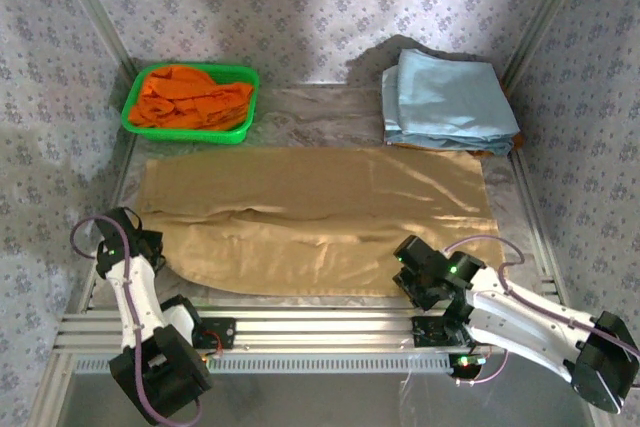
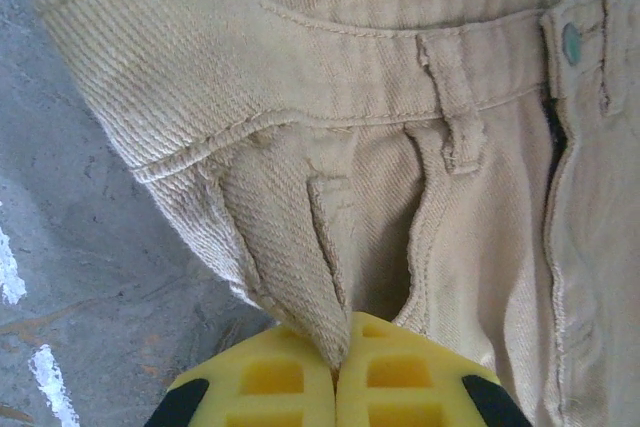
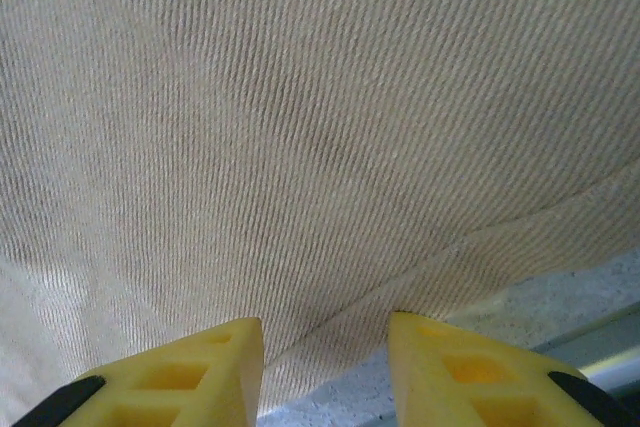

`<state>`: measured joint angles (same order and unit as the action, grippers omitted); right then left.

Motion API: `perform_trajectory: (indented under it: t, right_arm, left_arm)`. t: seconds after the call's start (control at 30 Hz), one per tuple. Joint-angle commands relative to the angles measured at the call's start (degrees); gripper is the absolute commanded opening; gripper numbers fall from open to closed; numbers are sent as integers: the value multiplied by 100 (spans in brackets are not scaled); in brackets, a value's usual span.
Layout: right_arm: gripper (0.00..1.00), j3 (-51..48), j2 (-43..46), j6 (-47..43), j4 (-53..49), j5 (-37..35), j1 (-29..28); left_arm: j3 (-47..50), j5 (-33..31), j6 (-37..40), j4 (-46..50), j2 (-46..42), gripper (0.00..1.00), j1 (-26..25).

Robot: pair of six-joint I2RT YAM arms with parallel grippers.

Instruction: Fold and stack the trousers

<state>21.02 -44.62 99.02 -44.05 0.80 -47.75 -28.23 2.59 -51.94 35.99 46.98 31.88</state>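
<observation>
The tan trousers (image 1: 320, 217) lie spread flat across the table, waist to the left and leg ends to the right. At the waist end my left gripper (image 1: 148, 244) is shut on a pinched fold of cloth. The left wrist view shows the yellow pads (image 2: 270, 377) of the left gripper (image 2: 337, 359) closed on that fold, just below the waistband of the trousers (image 2: 400, 147), beside a belt loop and the fly button. My right gripper (image 1: 408, 255) hovers at the near right edge. Its fingers (image 3: 215, 362) stand apart over the near side edge of the trousers (image 3: 300, 127), and the right gripper (image 3: 325, 332) holds nothing.
A green basket (image 1: 190, 134) holding an orange garment (image 1: 190, 95) sits at the back left. A stack of folded light blue garments (image 1: 445, 97) lies at the back right. Aluminium rails (image 1: 300, 332) run along the near edge. Patterned walls close in both sides.
</observation>
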Motion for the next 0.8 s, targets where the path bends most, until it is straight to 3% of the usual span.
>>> perform_trajectory:
  t: [0.0,0.17,0.4,0.57,0.77]
  right_arm:
    - [40,-156,-137,406,119,-274,-34]
    - [35,-302,-215,444,186,-358,10]
    - [0,-325,198,63,-129,-431,226]
    - [0,-177,560,-655,-548,-438,383]
    - [0,669,626,-2166,-1272,-750,579]
  left_arm:
    - [-218,144,96,79,-5,0,-15]
    - [-277,161,111,124,-10,0,-9]
    - [-598,172,147,260,-114,0,-14]
    - [-857,167,153,624,-249,0,-15]
    - [-1243,165,229,989,-539,0,-15]
